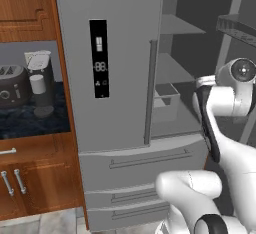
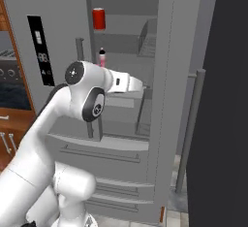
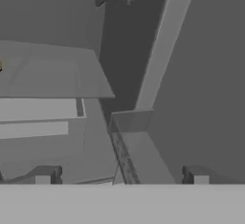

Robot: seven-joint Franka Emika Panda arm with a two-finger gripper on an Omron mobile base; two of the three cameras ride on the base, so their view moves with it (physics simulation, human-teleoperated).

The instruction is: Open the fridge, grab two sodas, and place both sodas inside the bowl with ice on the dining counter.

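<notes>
The grey fridge point(image 1: 120, 53) has its left door with the black display shut and its right door point(image 2: 167, 75) swung open. A red can soda point(image 2: 99, 18) stands on an upper shelf. A slim pink soda point(image 2: 102, 57) with a black cap stands one shelf lower. My hand reaches into the open compartment below and to the right of both sodas. My gripper point(image 3: 120, 177) is open, with nothing between its fingertips point(image 3: 45, 175), and it faces grey shelves point(image 3: 48, 70) and the inner door wall. The bowl and the dining counter are out of view.
A coffee maker point(image 1: 40, 80) and a toaster point(image 1: 12, 85) stand on the dark counter left of the fridge, above wood cabinets point(image 1: 30, 178). A bin point(image 1: 165, 103) sits on a lower fridge shelf. A dark panel point(image 2: 227, 100) stands right of the open door.
</notes>
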